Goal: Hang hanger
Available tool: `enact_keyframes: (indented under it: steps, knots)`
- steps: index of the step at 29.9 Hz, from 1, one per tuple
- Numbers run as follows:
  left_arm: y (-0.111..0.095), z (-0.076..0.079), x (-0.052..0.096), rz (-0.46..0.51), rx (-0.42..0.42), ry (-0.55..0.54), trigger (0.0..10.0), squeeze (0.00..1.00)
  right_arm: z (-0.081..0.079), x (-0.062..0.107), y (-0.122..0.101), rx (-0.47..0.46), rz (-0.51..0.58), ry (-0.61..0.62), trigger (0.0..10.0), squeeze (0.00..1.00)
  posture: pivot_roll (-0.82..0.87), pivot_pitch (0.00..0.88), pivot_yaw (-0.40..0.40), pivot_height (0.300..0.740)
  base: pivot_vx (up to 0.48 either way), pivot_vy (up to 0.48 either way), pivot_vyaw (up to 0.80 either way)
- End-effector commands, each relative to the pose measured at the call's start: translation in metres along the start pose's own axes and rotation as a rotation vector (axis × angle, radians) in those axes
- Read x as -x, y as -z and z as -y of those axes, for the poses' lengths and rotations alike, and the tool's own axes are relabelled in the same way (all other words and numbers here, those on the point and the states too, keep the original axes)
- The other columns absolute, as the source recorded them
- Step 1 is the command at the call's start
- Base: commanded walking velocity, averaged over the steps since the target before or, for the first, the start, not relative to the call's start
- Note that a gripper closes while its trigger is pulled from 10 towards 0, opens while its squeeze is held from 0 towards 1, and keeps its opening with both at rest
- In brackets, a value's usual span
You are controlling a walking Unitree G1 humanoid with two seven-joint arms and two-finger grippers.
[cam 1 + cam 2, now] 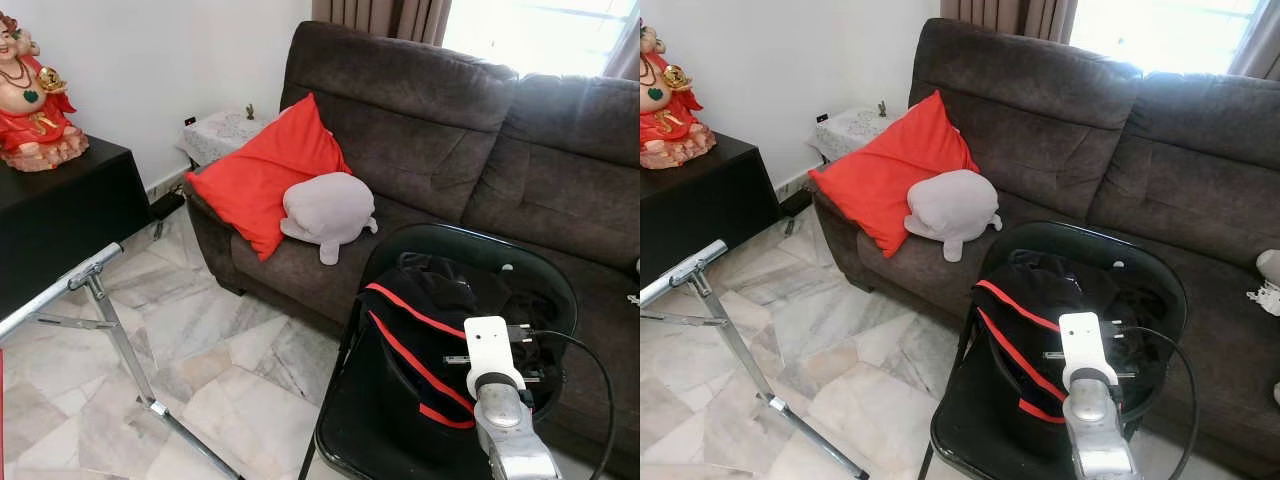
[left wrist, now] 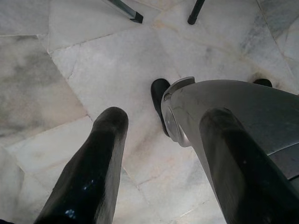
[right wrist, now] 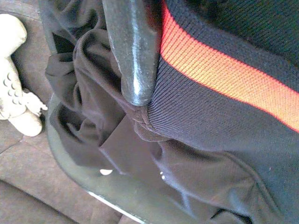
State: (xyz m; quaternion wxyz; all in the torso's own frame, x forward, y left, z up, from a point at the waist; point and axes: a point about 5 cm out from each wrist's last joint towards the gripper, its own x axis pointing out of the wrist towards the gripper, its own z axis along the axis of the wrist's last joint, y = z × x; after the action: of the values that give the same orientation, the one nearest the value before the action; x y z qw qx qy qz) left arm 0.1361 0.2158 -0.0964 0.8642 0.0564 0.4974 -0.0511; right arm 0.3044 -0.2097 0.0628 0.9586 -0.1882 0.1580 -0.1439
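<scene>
Your right gripper [image 3: 140, 100] is down in the black garment w/ red stripes [image 1: 420, 340] on the black chair [image 1: 970, 440], one finger touching fabric; can't tell its spread. Left gripper [image 2: 163, 154] spread wide, holding nothing, over marble floor [image 2: 84, 60].

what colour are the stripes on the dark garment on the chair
Red-orange stripes on black fabric, clearest in the right wrist view.
</scene>
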Motion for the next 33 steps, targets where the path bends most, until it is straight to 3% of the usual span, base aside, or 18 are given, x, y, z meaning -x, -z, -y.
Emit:
enact_keyframes:
  steps: [1,8,15,21,27,33]
  knots:
    - [0.003,0.0,0.0,-0.024,-0.016,0.005,10.0,0.0,0.008,-0.002,-0.025,-0.051,0.106,0.057,0.0,0.0,0.03,0.0,0.004,0.74,0.0,0.0,0.0]
    - [0.003,0.0,0.0,-0.024,-0.018,0.006,10.0,0.0,0.019,0.006,-0.054,-0.126,0.258,0.163,0.0,0.0,0.02,0.0,0.005,0.74,0.0,0.0,0.0]
    - [0.003,0.0,0.0,-0.024,-0.018,0.007,10.0,0.0,0.027,0.013,-0.063,-0.165,0.3,0.226,0.0,0.0,0.02,0.0,0.004,0.74,0.0,0.0,0.0]
    - [0.003,0.0,0.0,-0.025,-0.018,0.006,10.0,0.0,0.063,0.018,-0.085,-0.227,0.381,0.405,0.0,0.0,0.02,0.0,0.003,0.74,0.0,0.0,0.0]
    - [0.003,0.0,0.001,-0.024,-0.018,0.009,10.0,0.0,0.07,0.018,-0.092,-0.237,0.404,0.435,0.0,0.0,0.02,0.0,0.002,0.74,0.0,0.0,0.0]
    - [0.004,-0.001,0.001,-0.025,-0.019,0.009,10.0,0.0,0.063,0.02,-0.088,-0.239,0.384,0.42,0.0,0.0,0.03,0.0,0.003,0.74,0.0,0.0,0.0]
